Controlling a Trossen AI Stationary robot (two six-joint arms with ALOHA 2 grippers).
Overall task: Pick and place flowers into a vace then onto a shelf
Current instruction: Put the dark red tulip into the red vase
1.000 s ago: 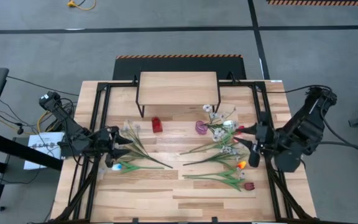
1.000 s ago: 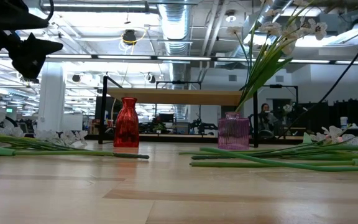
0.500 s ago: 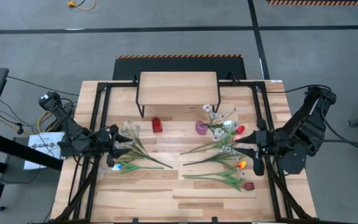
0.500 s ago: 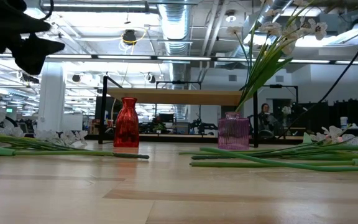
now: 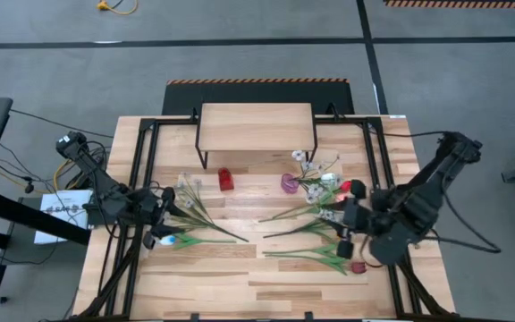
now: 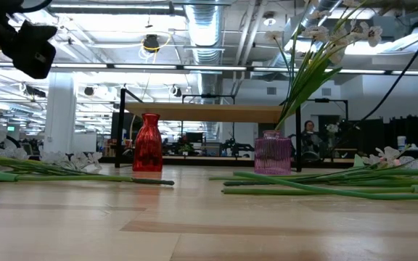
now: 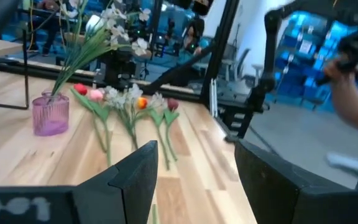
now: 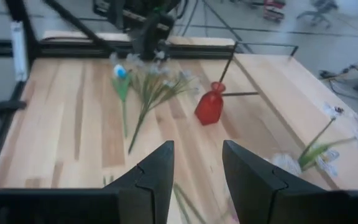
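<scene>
**Both grippers open over loose flowers; one spray already in the pink vase**

High view. The shelf (image 5: pixel 257 125) stands at the far edge of the tabletop (image 5: pixel 240 277), centred. Just in front of it sit a red vase (image 5: pixel 225 179) and a pink vase (image 5: pixel 289 183); the pink vase holds a spray of white blossoms (image 5: pixel 316 168) leaning toward the right edge. The left gripper (image 5: pixel 162 224) is near the left edge, beside a fan of loose flowers (image 5: pixel 195 215) lying flat, with a blue-headed one (image 5: pixel 169 240) close by its fingers. The right gripper (image 5: pixel 347 222) is over the right-hand pile of tulips (image 5: pixel 329 246) between the pink vase and the right edge; a dark red tulip head (image 5: pixel 358 266) lies nearest the front edge.

Low view. The red vase (image 6: pixel 148 143) and pink vase (image 6: pixel 273 153) stand upright in front of the shelf (image 6: pixel 209 112). Stems (image 6: pixel 325 190) lie flat on the tabletop at the right. Part of an arm (image 6: pixel 20 40) hangs high at the upper left, clear of the flowers.

Left wrist view. The left gripper (image 7: pixel 194 174) has its fingers spread with nothing between them. Across the table lie tulips (image 7: pixel 129 106) beside the pink vase (image 7: pixel 50 113).

Right wrist view. The right gripper (image 8: pixel 194 171) is likewise spread and holds nothing. Beyond it stands the red vase (image 8: pixel 209 106), with loose flowers (image 8: pixel 145 84) lying flat farther off.
</scene>
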